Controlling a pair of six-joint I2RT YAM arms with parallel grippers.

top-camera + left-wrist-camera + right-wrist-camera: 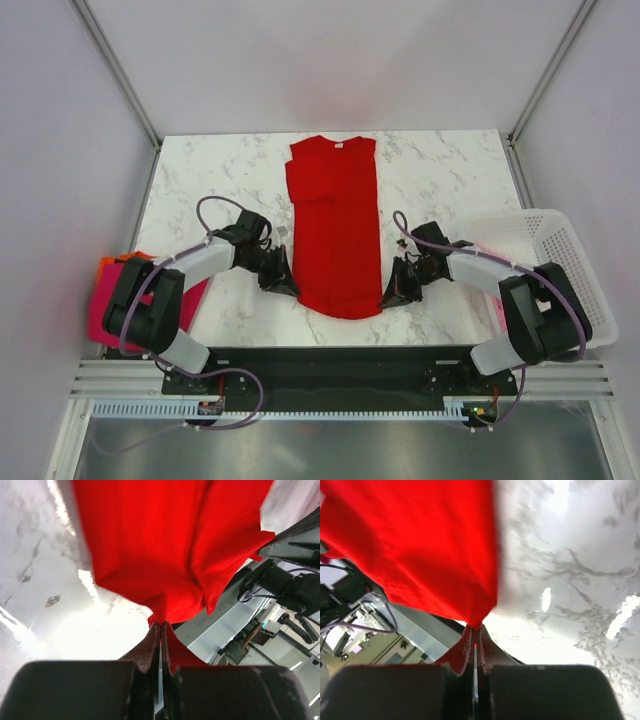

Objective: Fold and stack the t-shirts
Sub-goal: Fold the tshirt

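Left gripper (285, 280) is clenched on the near-left hem corner of the red t-shirt (335, 225), and in the left wrist view red cloth is seen pinched between its closed jaws. Right gripper (396, 292) is clamped in the same way on the near-right hem corner, and in the right wrist view a point of red cloth is caught in its tips. The shirt is spread flat in the middle of the marble counter (220, 170) as a long narrow strip. Its sides appear to be folded in, since no sleeves are seen sticking out. Its long axis runs from near to far, with the collar and white neck label (338, 146) pointing away from the arms and the hem lying nearest them. The lengthwise fold is judged to be done. The crosswise fold, in which the hem is carried toward the collar, is judged not yet made, and the shirt is not yet stacked. Magenta and orange shirts (110, 295) are seen at the counter's left edge, partly hidden behind the left arm, so it cannot be told whether they are folded. A white basket (565, 250) is set at the right edge, and its contents cannot be made out.
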